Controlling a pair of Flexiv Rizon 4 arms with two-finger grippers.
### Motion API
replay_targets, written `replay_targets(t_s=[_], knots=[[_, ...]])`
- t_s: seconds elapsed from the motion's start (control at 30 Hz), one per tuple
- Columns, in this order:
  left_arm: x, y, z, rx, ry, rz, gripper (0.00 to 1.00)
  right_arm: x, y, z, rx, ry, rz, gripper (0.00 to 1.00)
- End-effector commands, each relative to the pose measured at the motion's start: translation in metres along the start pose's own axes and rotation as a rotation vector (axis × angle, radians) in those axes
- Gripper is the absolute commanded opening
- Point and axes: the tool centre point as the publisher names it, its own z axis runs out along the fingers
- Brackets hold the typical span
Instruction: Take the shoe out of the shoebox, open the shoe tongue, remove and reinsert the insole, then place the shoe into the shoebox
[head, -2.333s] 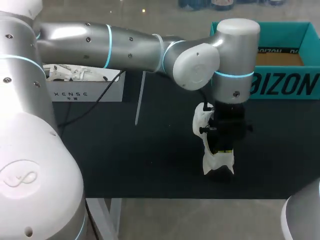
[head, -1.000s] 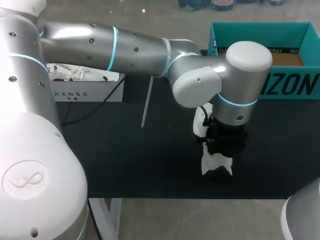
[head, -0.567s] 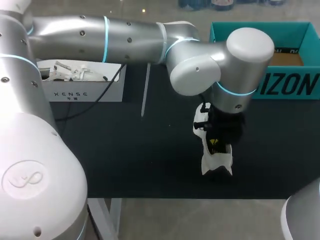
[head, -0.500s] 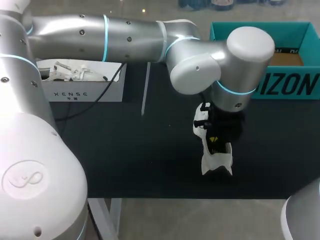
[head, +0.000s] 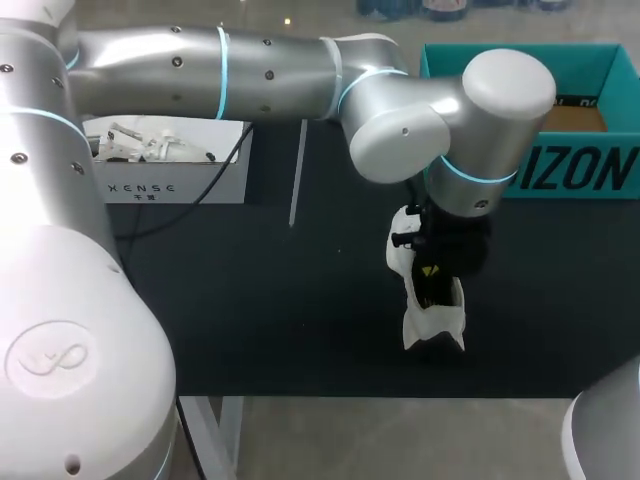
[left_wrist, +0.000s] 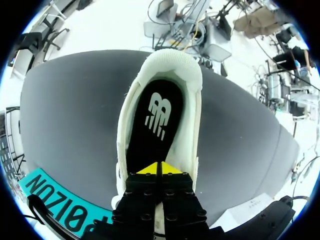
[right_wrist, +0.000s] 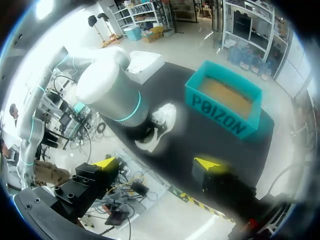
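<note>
Underneath everything, a dark matte tabletop (head: 250, 300), with a teal cardboard shoebox (head: 600, 170) at the far right and a white carton with a cable (head: 170, 180) at the far left.

Already out of the box: a white low-cut shoe (head: 428, 325), standing on its sole near the front edge, well apart from the shoebox, heel toward that edge. First step done, judging by that.

In the left wrist view, wide open at the mouth, with a flat black insole (left_wrist: 155, 135) lying inside along the sole. Down in that opening, the left end effector (left_wrist: 160, 171), yellow tips pressed together with only a hairline between, resting at the insole's forward part. Pinching an edge of the insole or merely touching it: cannot tell. Insole yet to come out, or back in and being bedded down: cannot tell either. Seated flat and square, by the look of it.

Left to do in any case: returning the shoe to the shoebox, with only bare brown floor visible inside from the head view.

Off the tabletop's near side, the right end effector (right_wrist: 156, 165), tips spread wide, holding nothing.

As for print: large dark block capitals along the shoebox's outer wall, a white logo mark on the insole's heel half, small dark lettering on the white carton's front. All clear enough to read, none spelled out here.
</note>
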Motion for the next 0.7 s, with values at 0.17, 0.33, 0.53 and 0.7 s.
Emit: replay_targets(t_s=[0.17, 0.33, 0.53, 0.7], knots=[[0.005, 0.002, 0.011, 0.019, 0.011, -0.020, 1.00, -0.001, 0.003, -0.001, 0.007, 0.002, 0.001, 1.00], [0.008, 0.000, 0.014, 0.025, 0.015, -0.026, 1.00, -0.001, 0.003, -0.001, 0.007, 0.002, 0.001, 1.00], [0.010, -0.002, 0.015, 0.033, 0.011, -0.033, 1.00, -0.001, 0.003, -0.001, 0.007, 0.002, 0.001, 1.00], [0.012, -0.001, 0.010, 0.029, 0.008, -0.042, 1.00, -0.001, 0.003, -0.001, 0.007, 0.002, 0.001, 1.00]])
